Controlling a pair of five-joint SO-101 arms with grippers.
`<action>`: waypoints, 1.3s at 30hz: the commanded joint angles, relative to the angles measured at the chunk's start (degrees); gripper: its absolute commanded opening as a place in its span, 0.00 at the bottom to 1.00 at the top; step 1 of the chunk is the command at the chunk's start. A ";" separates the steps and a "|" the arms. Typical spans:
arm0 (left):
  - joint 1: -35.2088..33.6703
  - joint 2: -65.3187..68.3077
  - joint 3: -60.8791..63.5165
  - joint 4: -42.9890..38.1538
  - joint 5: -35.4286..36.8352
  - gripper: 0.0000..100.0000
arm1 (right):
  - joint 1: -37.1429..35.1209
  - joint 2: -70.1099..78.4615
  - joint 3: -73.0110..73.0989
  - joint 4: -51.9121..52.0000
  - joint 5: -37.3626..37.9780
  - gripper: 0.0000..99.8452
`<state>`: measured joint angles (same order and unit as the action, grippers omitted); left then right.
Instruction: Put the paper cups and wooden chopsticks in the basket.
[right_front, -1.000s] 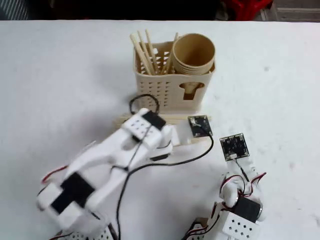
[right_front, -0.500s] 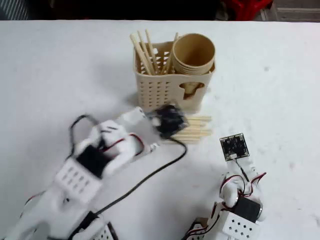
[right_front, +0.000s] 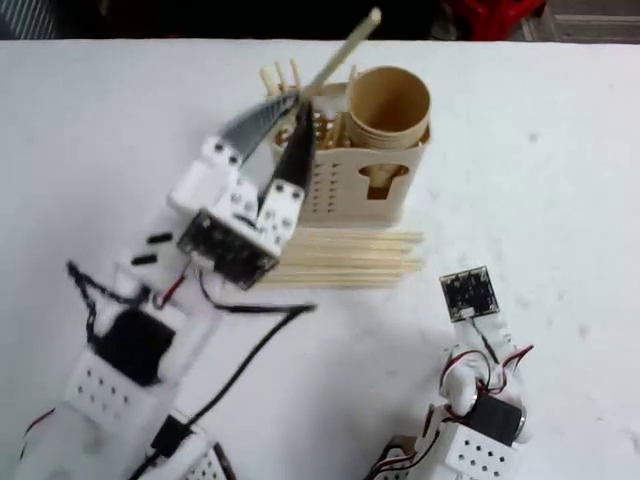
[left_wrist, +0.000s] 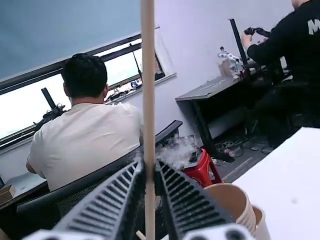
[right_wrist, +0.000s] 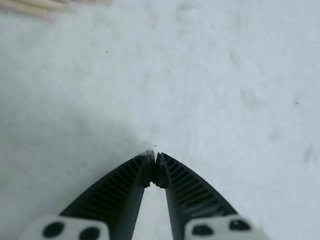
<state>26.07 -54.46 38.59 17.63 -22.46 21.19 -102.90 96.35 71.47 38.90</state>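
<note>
Within the last second the left gripper (right_front: 290, 115) has been raised from the loose chopsticks (right_front: 345, 255) in front of the basket (right_front: 340, 190) to a position above the basket's chopstick compartment. One chopstick (right_front: 345, 45) is now pinched between its ribbed dark jaws and tilts up and away over the basket rim. In the left wrist view the stick runs straight through the closed jaws. The pick is therefore judged complete, and lowering and release into the compartment are judged to remain. The right gripper (right_wrist: 154, 167) has not been moved; its jaws are pressed together on nothing, just above the table (right_front: 540, 150).

The held chopstick is a thin, straight, pale wooden rod with a blunt end. The basket is cream plastic, rectangular, with perforated walls and a keyhole-shaped cut-out. The paper cups (right_front: 387, 105) are tan, smooth and nested in a stack in one compartment. Several chopsticks (right_front: 275, 80) are stood at a lean in the adjoining compartment. The loose chopsticks are laid roughly parallel on the matte white table, near the basket's front wall.
</note>
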 joint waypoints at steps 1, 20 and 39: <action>-2.95 11.21 -12.75 -4.48 4.22 0.02 | 0.40 -0.31 0.44 -0.48 0.35 0.02; -9.36 50.68 -65.32 20.04 23.12 0.02 | 0.40 -0.31 0.44 -0.48 0.35 0.02; -9.63 51.03 -65.76 20.13 23.12 0.07 | 0.40 -0.31 0.44 -0.48 0.35 0.02</action>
<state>17.01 -3.30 -24.44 37.49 -0.04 21.19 -102.90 96.35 71.47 38.90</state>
